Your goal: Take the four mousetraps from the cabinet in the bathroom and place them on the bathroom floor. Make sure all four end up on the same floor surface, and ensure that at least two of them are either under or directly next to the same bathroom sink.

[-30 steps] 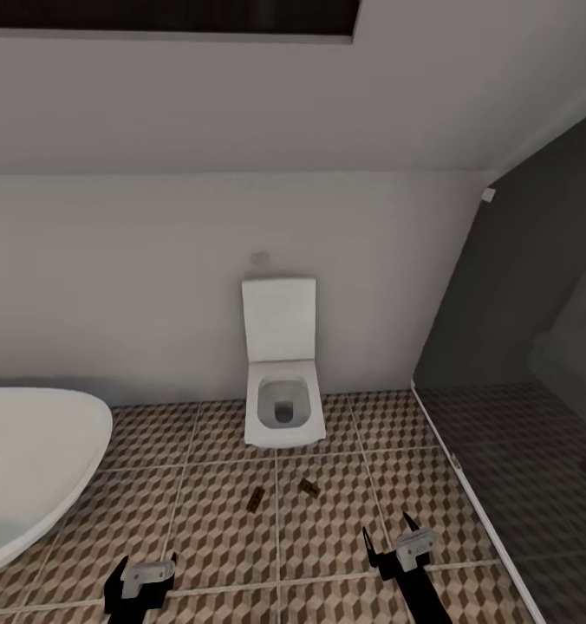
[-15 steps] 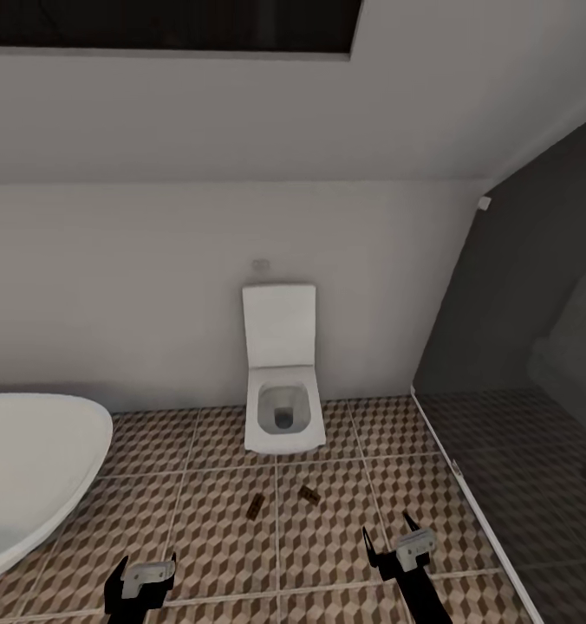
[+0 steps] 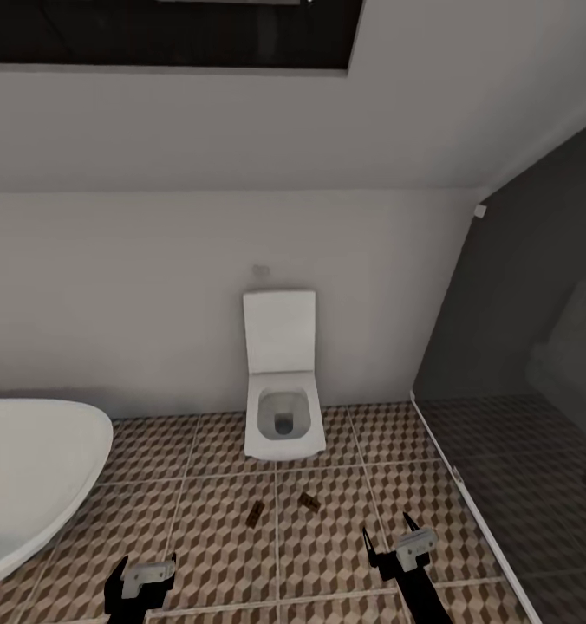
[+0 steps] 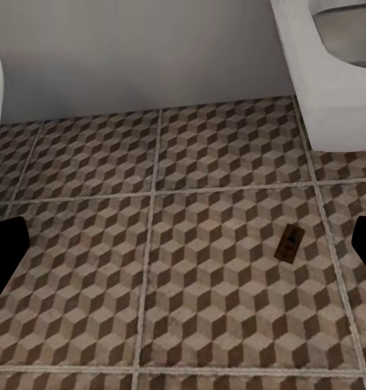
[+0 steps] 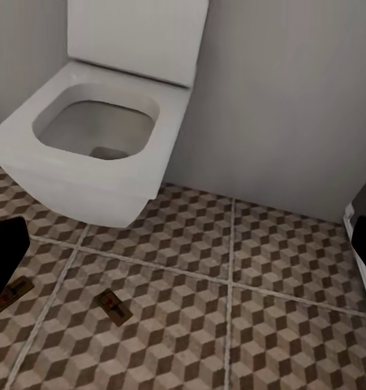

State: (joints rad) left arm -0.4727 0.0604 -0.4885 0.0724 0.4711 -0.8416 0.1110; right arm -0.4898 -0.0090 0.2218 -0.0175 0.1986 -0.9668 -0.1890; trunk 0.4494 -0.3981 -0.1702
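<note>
Though both lie small ahead of each open, empty gripper (image 3: 387, 540), the two mousetraps (image 3: 255, 513) on the floor (image 3: 215, 529) look light, stiff, probably snappy; pinch the board's edges.

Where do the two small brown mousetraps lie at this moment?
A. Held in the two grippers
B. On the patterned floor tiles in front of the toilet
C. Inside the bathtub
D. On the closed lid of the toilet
B: both mousetraps, one and the other, lie flat on the bathroom floor just in front of the toilet, apart from each other and from both grippers.
</note>
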